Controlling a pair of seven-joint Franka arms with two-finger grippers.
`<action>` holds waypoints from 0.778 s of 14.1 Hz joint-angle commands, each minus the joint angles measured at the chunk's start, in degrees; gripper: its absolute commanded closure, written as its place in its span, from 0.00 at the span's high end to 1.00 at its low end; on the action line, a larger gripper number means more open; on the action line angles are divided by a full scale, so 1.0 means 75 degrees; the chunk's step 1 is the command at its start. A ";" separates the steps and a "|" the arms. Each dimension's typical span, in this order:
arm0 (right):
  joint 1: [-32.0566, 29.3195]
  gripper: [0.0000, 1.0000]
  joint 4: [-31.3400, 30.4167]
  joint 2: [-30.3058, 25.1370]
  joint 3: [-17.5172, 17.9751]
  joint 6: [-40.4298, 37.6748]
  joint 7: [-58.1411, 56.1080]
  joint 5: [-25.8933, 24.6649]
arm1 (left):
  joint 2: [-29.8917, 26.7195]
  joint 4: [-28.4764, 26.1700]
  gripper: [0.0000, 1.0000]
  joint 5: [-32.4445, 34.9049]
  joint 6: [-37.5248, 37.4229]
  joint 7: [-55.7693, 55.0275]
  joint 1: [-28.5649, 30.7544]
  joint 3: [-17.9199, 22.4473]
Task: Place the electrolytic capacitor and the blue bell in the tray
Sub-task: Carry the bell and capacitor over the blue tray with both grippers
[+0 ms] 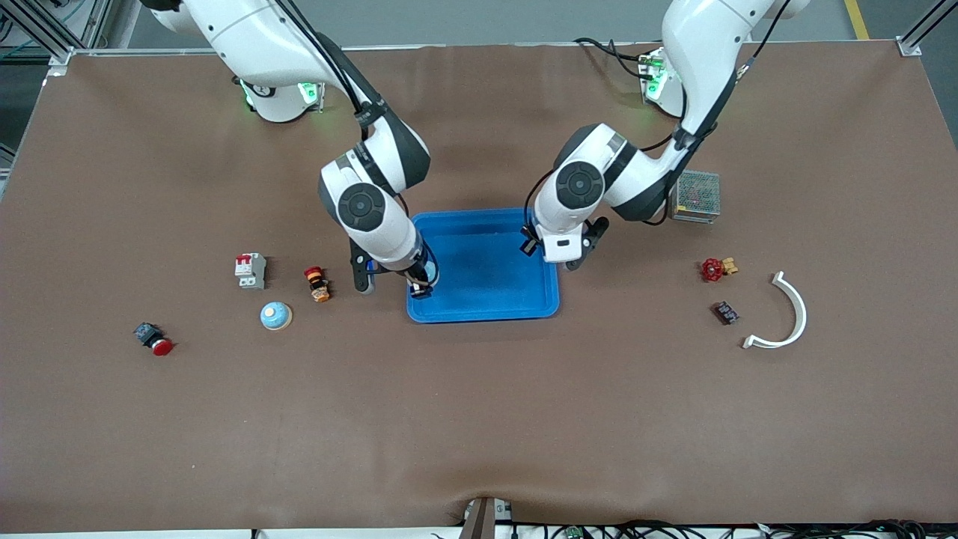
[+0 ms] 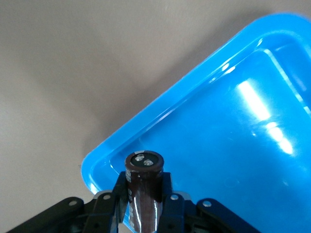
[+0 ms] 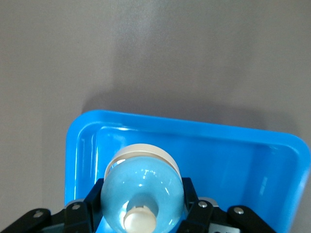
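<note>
you're at the drop: your left gripper [image 2: 145,199] clamps the dark brown cylindrical electrolytic capacitor [image 2: 144,182] and your right gripper [image 3: 143,206] clamps the light blue domed bell [image 3: 142,191], both over the bright blue shallow plastic tray [image 1: 494,299]. lower, then release.

A: How's the light?

B: Bright and even from overhead. The table [image 1: 479,419] shows only soft, short shadows under the arms.

A: Any glare?

B: White streaks on the tray [image 2: 272,160] floor, well past the left gripper's fingers [image 2: 109,206], and a sheen on the capacitor [image 2: 144,189] between them.

A: Focus?

B: The bell [image 3: 142,191] between the right gripper's fingers [image 3: 197,206] looks slightly soft; the tray rim past them is crisp.
</note>
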 commanded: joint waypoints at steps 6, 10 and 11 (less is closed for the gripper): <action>0.0029 0.00 0.0643 0.0813 -0.0100 0.0136 0.0233 -0.0331 | 0.0809 0.0584 0.00 0.0163 -0.0055 -0.0211 -0.0190 0.0057; 0.0029 0.00 0.0900 0.0953 -0.0100 0.0112 0.0245 -0.0319 | 0.1044 0.0714 0.09 0.0163 -0.0044 -0.0258 -0.0190 0.0081; 0.0041 0.00 0.1005 0.1047 -0.0100 0.0100 0.0256 -0.0319 | 0.1091 0.0725 0.15 0.0163 -0.0043 -0.0258 -0.0190 0.0081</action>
